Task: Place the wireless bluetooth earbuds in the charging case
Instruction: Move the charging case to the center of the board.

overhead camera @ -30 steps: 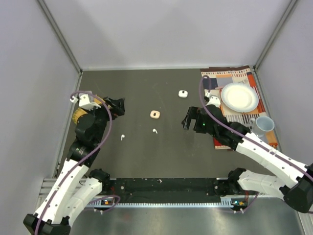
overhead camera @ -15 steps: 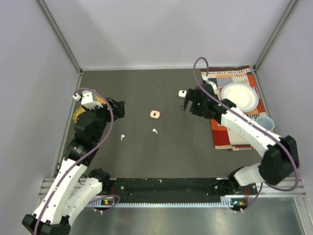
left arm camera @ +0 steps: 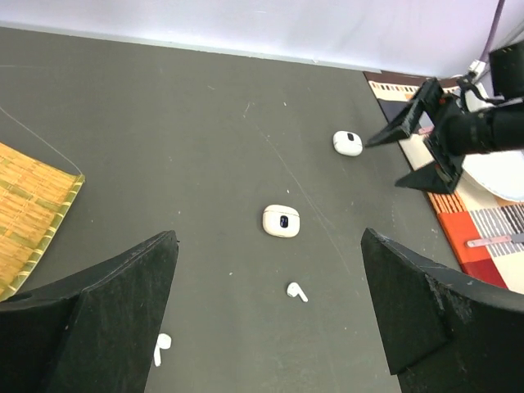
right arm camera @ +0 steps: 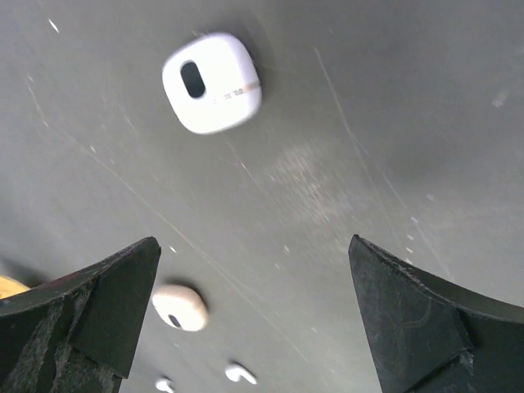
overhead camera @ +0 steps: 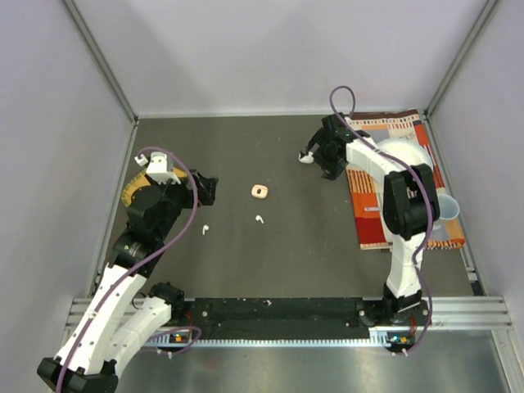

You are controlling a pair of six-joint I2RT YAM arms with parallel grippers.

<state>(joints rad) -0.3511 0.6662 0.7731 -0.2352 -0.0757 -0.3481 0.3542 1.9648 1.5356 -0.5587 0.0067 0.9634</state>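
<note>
Earbuds: one tiny white stemmed bud [overhead camera: 259, 219] and its twin [overhead camera: 205, 230] lie loose on the dark grey desk [overhead camera: 327, 246], near a peach-pink rounded case [overhead camera: 259, 191]. Farther back sits a white rounded charging case [right arm camera: 212, 82], with the right jaws hovering spread just beside it. They should centre over it, then descend squarely. The left jaws are spread too.

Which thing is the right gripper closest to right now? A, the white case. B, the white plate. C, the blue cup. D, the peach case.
A: the right gripper, with its jaws spread, sits right beside the white case, while the peach case lies farther away.
</note>
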